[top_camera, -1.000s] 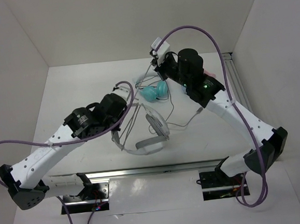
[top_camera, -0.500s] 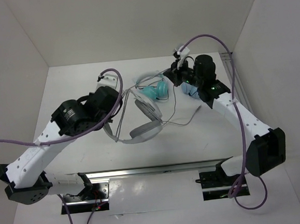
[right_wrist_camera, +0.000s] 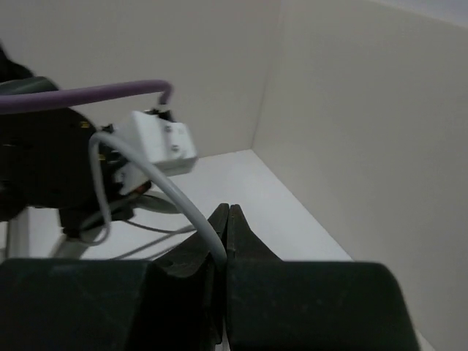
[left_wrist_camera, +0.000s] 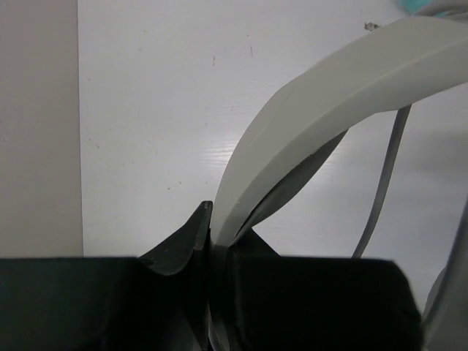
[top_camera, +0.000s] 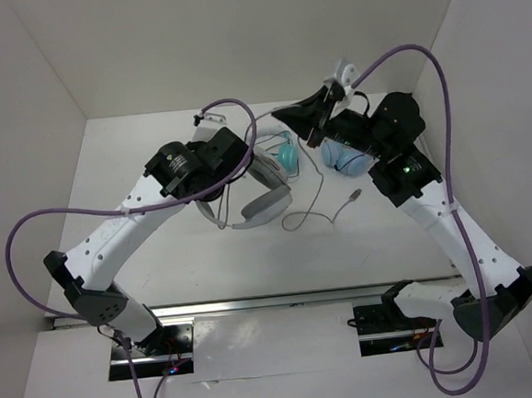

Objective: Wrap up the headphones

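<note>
While left arm [top_camera: 138, 218] partly covers headphones [top_camera: 265, 208] from above, left jaws clamp headband [left_wrist_camera: 292, 146]; right jaws pinch cable [right_wrist_camera: 183, 205].

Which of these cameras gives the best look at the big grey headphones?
The top view: it shows most of the headphones, with the cable trailing over the table. The left wrist view shows only a strip of headband in the left gripper; the right wrist view, only the cable pinched in the right gripper.

Your left hand [left_wrist_camera: 217, 245] is pinched tight on a wide light-grey plastic headband [left_wrist_camera: 307, 110], which arcs up to the right above the white worktop [left_wrist_camera: 161, 110]. You can see a thin grey cable [left_wrist_camera: 384, 183] running down just right of it.
</note>
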You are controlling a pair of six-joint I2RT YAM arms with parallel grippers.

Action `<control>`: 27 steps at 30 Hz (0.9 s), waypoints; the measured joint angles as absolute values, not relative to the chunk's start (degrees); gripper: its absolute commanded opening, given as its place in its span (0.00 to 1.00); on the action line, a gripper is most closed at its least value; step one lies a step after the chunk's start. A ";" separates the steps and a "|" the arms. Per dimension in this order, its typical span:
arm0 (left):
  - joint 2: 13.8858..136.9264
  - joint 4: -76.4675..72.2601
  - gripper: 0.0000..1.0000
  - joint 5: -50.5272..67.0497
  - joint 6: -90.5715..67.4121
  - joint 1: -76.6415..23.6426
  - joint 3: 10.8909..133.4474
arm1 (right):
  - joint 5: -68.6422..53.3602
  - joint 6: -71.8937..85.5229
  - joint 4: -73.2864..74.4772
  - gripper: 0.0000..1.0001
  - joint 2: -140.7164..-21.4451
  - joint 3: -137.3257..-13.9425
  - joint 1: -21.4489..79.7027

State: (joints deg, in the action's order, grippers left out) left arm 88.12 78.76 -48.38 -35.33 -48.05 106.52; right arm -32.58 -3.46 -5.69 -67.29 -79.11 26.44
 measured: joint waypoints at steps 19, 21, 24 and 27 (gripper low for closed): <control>104.84 73.21 0.00 -41.19 -31.07 -20.86 127.11 | -9.93 -7.68 0.25 0.00 -48.69 -51.75 65.73; 104.79 71.99 0.00 -39.99 -30.17 -21.45 124.07 | -8.27 -8.47 1.39 0.00 -49.69 -53.17 65.80; 103.88 69.23 0.00 -38.63 -29.76 -22.26 117.51 | -7.22 -9.61 3.05 0.00 -51.40 -56.12 66.26; 102.30 67.29 0.00 -37.89 -28.56 -23.70 111.46 | -5.02 -11.73 3.79 0.00 -53.04 -59.55 66.32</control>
